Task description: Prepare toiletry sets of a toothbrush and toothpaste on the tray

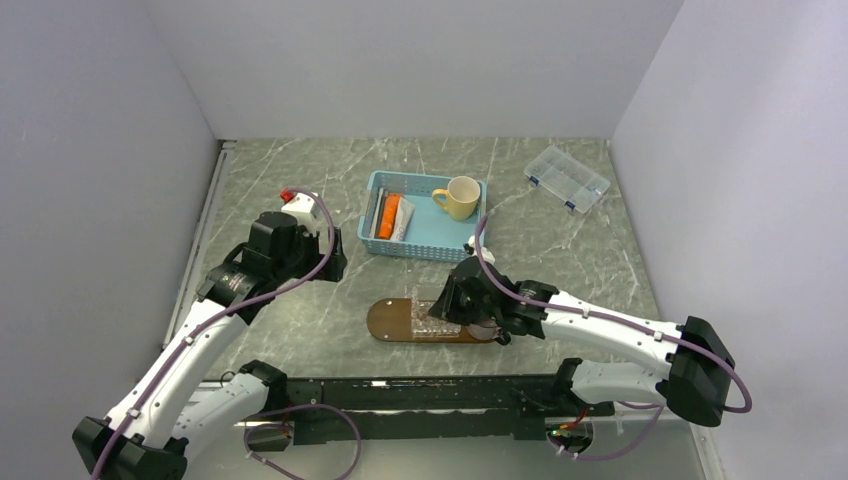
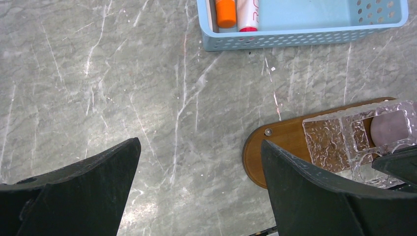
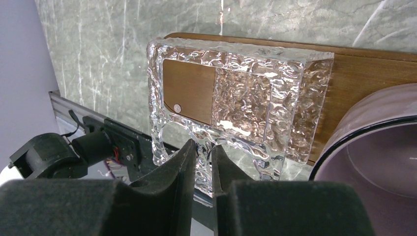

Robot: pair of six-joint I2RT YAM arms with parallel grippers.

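My right gripper (image 3: 205,153), nearly closed, pinches the wall of a clear glass holder (image 3: 246,98) over the tray (image 3: 373,73). I should hold it level and settle it fully on the wood. The toothpaste (image 2: 226,12) lies in the blue basket (image 2: 295,38); my left gripper (image 2: 200,147) hangs wide open, empty.

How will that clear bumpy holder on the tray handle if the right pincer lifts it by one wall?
The holder looks like thick rigid glass or acrylic, so probably stiff and heavy for its size. Its glossy walls may slip in the right pincer, which pinches one edge. Gripped off-centre, it may tilt above the tray.
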